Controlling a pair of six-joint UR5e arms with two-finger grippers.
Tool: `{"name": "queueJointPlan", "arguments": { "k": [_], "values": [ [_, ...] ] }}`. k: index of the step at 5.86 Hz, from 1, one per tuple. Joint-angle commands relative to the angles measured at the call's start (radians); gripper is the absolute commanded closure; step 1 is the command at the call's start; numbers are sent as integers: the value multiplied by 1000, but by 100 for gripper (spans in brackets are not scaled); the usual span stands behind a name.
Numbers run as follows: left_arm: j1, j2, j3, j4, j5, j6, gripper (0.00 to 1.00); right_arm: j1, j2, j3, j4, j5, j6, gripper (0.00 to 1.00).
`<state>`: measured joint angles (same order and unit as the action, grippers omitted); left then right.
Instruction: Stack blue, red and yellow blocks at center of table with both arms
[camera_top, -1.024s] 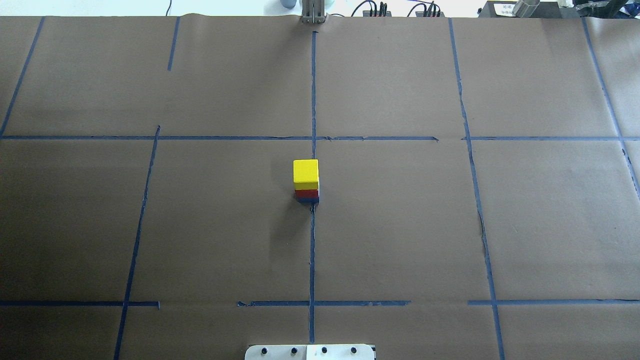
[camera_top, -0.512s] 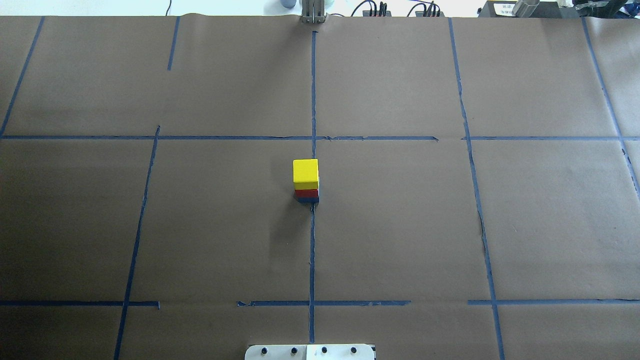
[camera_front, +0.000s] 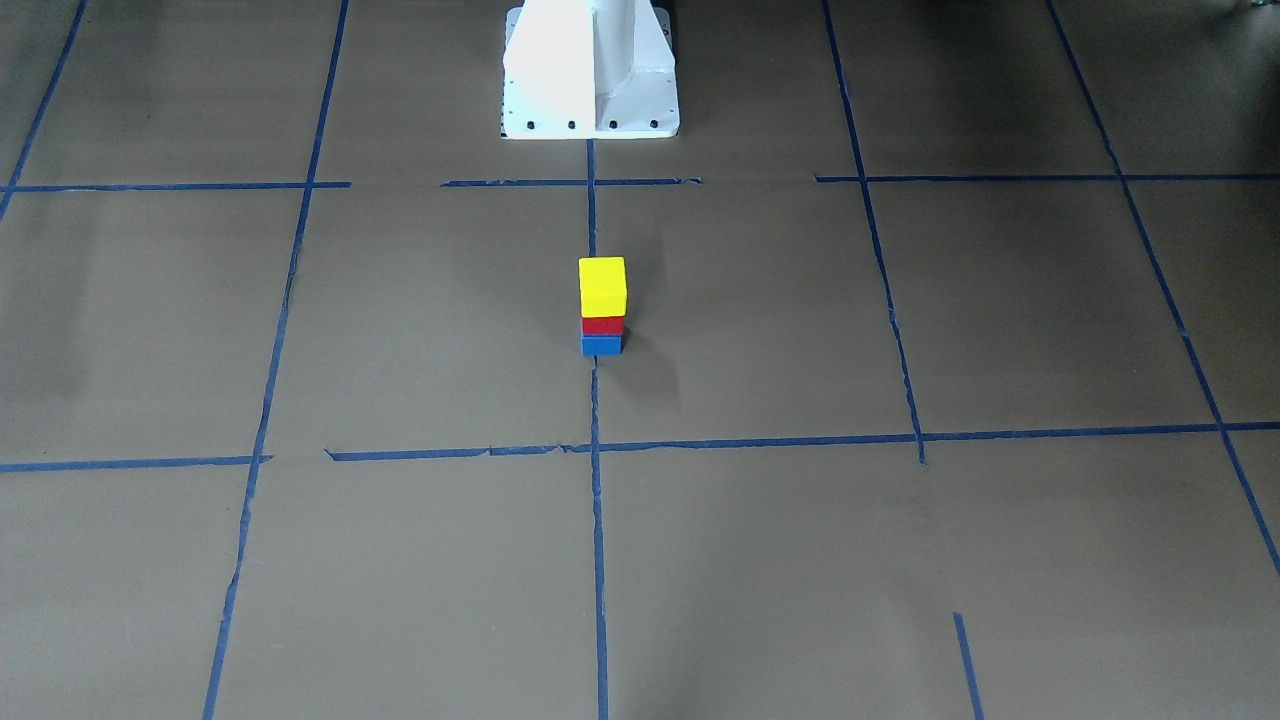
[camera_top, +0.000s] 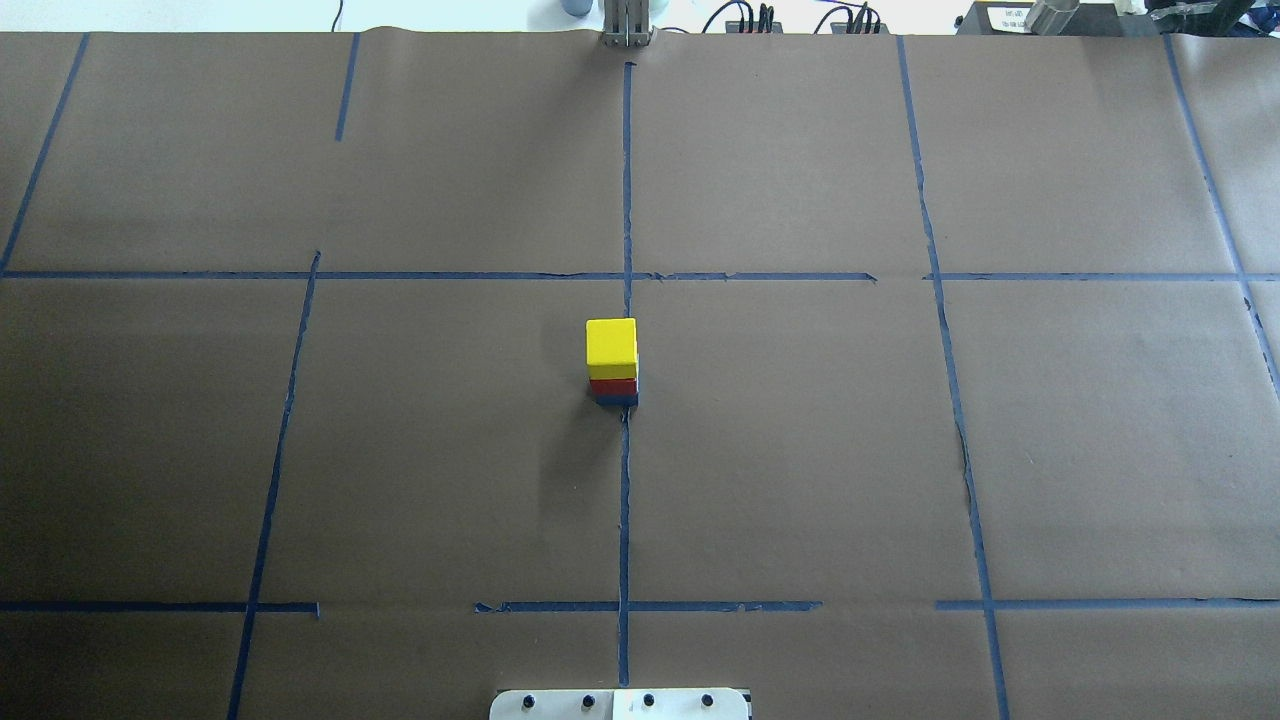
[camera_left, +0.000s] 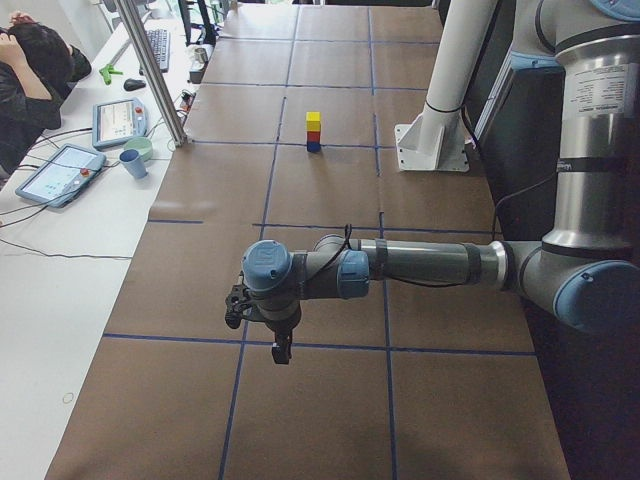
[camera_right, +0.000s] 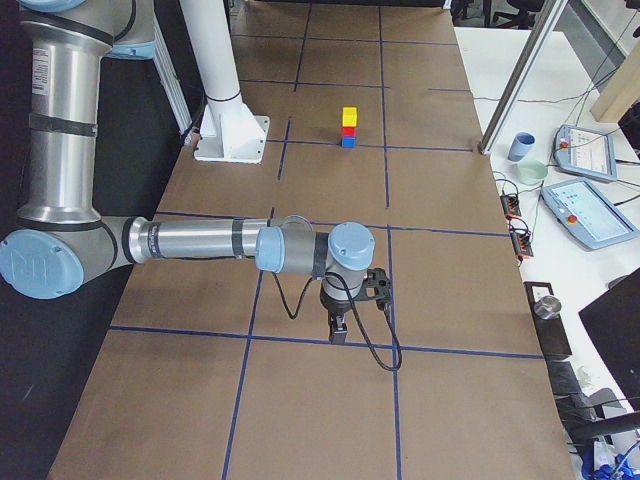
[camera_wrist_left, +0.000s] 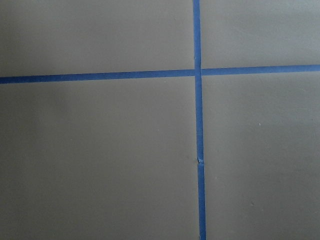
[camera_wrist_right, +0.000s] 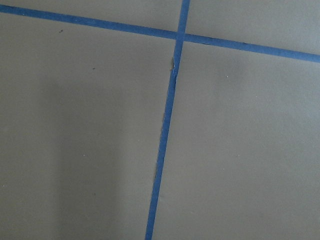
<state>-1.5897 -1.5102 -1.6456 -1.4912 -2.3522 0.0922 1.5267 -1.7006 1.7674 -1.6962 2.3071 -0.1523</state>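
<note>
The three blocks stand in one upright stack at the table's centre: yellow block on top, red block in the middle, blue block at the bottom. The front-facing view shows the same stack: yellow, red, blue. Both arms are drawn back to the table's ends, far from the stack. My left gripper shows only in the exterior left view and my right gripper only in the exterior right view; both point down over bare paper. I cannot tell whether they are open or shut.
The table is covered in brown paper with blue tape lines. The white robot base stands at the near edge. A metal post, tablets, cups and a seated person are on the operators' side. Both wrist views show only paper and tape.
</note>
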Motion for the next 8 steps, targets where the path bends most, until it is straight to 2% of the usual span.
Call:
{"name": "queueJointPlan", "arguments": {
  "k": [1,8],
  "values": [
    [0,42,-9,0,-7,1,0,0,2,1,3,0,2,0],
    [2,53,-16,-1,-7,0,0,0,2,-2,3,0,2,0]
  ]
}}
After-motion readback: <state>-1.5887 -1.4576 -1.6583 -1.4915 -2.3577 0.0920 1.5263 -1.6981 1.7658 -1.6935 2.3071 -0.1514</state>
